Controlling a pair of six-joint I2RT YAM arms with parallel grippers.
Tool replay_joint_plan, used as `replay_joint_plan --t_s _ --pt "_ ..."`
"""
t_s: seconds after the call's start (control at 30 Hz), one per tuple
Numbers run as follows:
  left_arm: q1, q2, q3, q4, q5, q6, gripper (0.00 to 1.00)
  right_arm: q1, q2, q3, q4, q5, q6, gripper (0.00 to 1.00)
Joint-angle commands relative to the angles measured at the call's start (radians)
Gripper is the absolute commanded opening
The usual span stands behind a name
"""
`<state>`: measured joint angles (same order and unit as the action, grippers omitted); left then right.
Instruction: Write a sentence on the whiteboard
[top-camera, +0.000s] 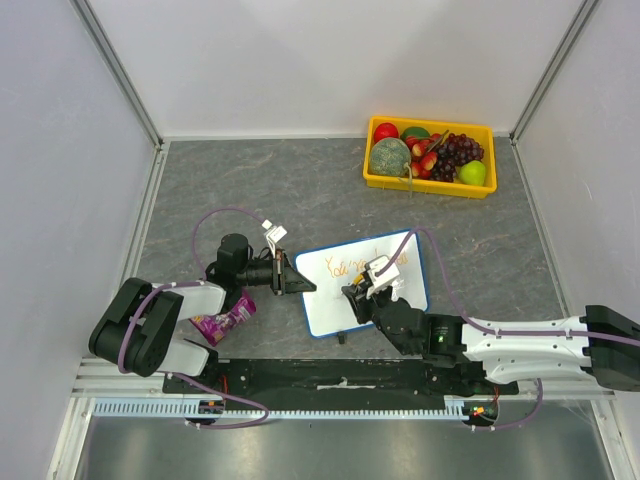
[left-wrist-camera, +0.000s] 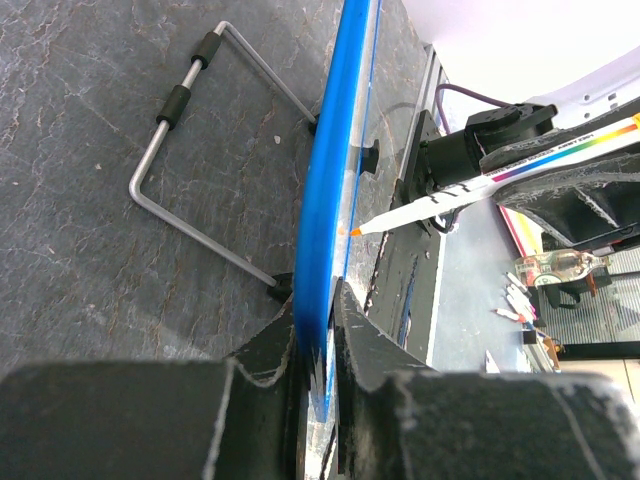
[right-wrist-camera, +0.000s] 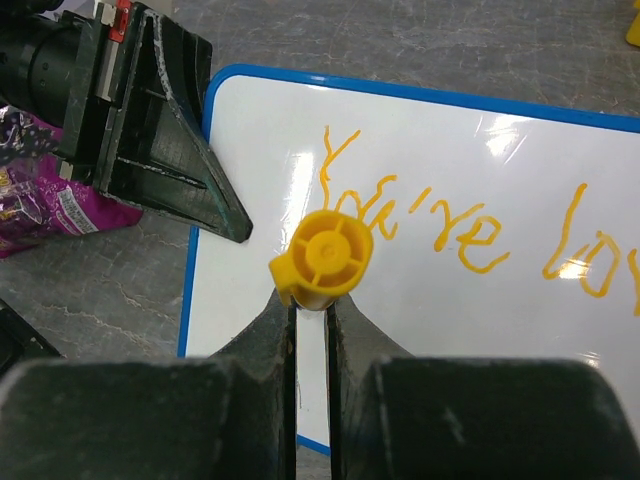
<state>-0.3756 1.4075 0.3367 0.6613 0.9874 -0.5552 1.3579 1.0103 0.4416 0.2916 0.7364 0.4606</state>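
Left gripper (left-wrist-camera: 318, 300): jaws clamped on blue left edge of whiteboard (top-camera: 325, 295). Right gripper (right-wrist-camera: 312, 318): jaws pinched on marker (right-wrist-camera: 322, 258), orange tip at board face. Sentence (right-wrist-camera: 440, 225): orange lettering, visible part reads "You're lo". Whiteboard mid-desk (top-camera: 250, 190), between arms, wire stand (left-wrist-camera: 190, 150) behind. Yellow fruit tray (top-camera: 430, 190) far right.

Grey marbled tabletop (top-camera: 250, 180), plain white walls (top-camera: 330, 60).
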Motion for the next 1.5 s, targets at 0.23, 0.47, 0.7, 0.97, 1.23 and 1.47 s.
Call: replay_joint_plan --t_s 0.23,0.47,0.7,0.97,1.23,1.47 --pt "-0.005 0.025 -0.002 -0.048 -0.053 0.092 0.02 -0.006 0.020 0.022 -0.005 -0.031 0.029 0.00" --pt "-0.003 0.022 -0.002 -0.046 -0.055 0.092 0.02 -0.008 0.013 0.006 -0.051 -0.043 0.055 0.00" --pt "-0.005 0.022 -0.002 -0.046 -0.055 0.092 0.02 -0.008 -0.016 -0.014 -0.078 -0.028 0.069 0.00" --pt "-0.003 0.024 -0.002 -0.046 -0.055 0.090 0.02 -0.016 -0.050 -0.009 -0.089 0.003 0.055 0.00" --pt "-0.005 0.024 -0.002 -0.046 -0.056 0.092 0.02 -0.022 -0.096 0.034 -0.072 -0.009 0.020 0.00" --pt "-0.003 0.022 -0.004 -0.046 -0.055 0.092 0.02 -0.074 -0.082 0.066 -0.042 -0.029 -0.005 0.00"
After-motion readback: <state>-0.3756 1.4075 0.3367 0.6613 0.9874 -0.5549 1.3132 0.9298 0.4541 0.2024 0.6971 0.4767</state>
